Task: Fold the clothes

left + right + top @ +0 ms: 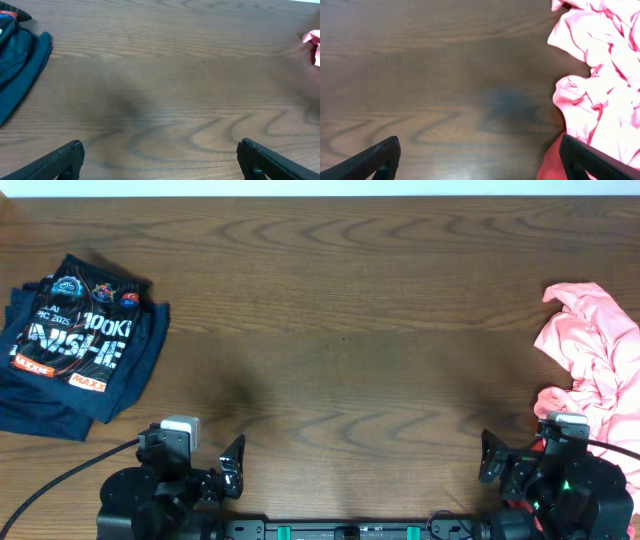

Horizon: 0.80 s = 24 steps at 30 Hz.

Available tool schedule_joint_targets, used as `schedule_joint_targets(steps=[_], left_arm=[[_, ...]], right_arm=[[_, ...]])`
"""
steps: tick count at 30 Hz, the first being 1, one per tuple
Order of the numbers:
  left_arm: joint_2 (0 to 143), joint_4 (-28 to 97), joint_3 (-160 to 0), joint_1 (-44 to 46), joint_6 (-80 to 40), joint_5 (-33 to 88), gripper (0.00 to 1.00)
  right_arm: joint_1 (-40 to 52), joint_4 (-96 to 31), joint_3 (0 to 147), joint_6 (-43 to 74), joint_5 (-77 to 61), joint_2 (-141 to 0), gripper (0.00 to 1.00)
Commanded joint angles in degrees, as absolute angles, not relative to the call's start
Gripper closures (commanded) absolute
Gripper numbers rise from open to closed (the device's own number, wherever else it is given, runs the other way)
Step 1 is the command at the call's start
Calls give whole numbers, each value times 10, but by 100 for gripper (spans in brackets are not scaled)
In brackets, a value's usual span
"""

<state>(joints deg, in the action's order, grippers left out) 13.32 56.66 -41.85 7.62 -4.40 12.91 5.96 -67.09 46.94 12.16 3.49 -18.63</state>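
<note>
The left gripper (159,161) is spread wide, holds nothing and touches nothing, with bare wooden table (340,310) between its fingers. The right gripper (480,159) is equally wide and unloaded; its right-hand finger (592,162) sits at the rim of the crumpled coral-pink garment (595,360), which is heaped along the right edge. The black-and-blue jersey (80,345) lies folded at the left edge, lettering up. Both arms are raised at the near edge, one toward each near corner.
</note>
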Motion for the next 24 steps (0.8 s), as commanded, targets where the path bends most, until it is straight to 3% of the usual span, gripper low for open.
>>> schedule_joint_targets(steps=[1, 10, 21, 24], left_arm=[[130, 568, -417, 78, -37, 124, 2], [130, 568, -417, 78, -37, 124, 2], [130, 568, -417, 78, -37, 124, 2], [130, 568, -417, 78, -37, 124, 2]], right_arm=[[60, -652, 455, 128, 42, -160, 1], [26, -454, 263, 33, -10, -2, 1], [22, -14, 14, -53, -8, -3, 1], [22, -19, 3, -48, -11, -3, 1]])
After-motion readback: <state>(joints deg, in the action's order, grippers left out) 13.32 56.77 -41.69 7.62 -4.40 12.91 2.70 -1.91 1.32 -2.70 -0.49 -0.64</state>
